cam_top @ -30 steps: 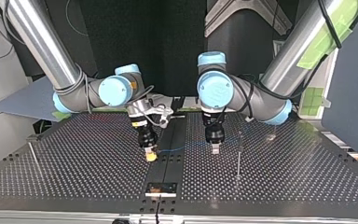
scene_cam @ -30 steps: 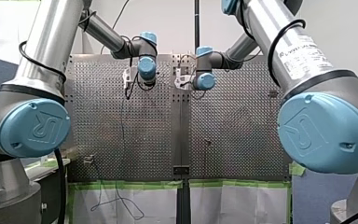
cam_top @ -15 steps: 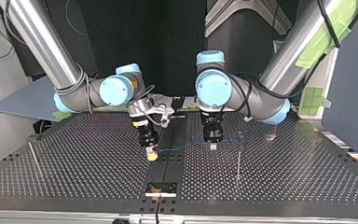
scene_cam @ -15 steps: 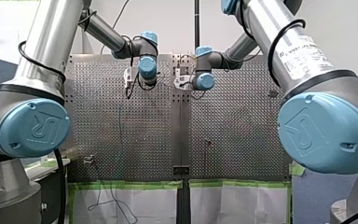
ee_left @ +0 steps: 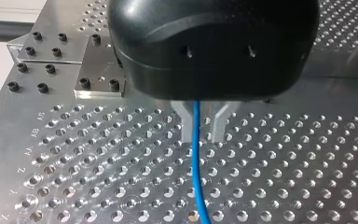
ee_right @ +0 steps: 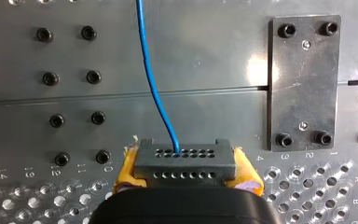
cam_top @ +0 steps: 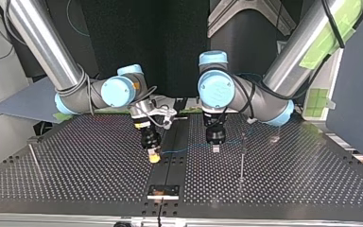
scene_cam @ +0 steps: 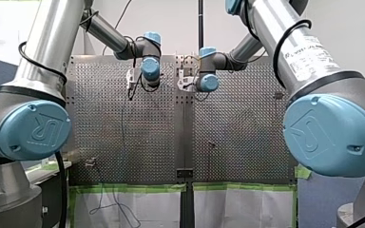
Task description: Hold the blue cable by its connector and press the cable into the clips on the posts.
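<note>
In the top view, a thin metal post point(cam_top: 33, 156) stands alone close to the tabletop point(cam_top: 75, 175) edge at that view's left, well apart from both arms. Further right, my right arm's jaws point down beside the tabletop's middle seam, with their yellow pads point(cam_top: 154, 157) just above the surface. The right wrist view shows these jaws holding the grey connector point(ee_right: 185, 161), one yellow pad on each of its short ends. The blue cable point(ee_right: 152, 84) leaves the connector's upper row of holes and runs ahead over the dark middle strip. Beside the cable a black plate point(ee_right: 304, 84) with four screws lies flat, and it does not touch the cable.

From the connector the cable crosses the seam to my left arm's jaws. In the left wrist view their metal fingers point(ee_left: 185, 126) stand narrowly apart. The gap is wider than the cable, which passes between them close to one finger. I cannot tell if it touches that finger.

Just to the right of these jaws in the top view, a taller post point(cam_top: 241, 163) stands upright. A faint blue line goes toward its top, too thin to tell if it sits in a clip. A small bracket point(cam_top: 162, 191) lies on the seam at the tabletop's near edge in that view.
</note>
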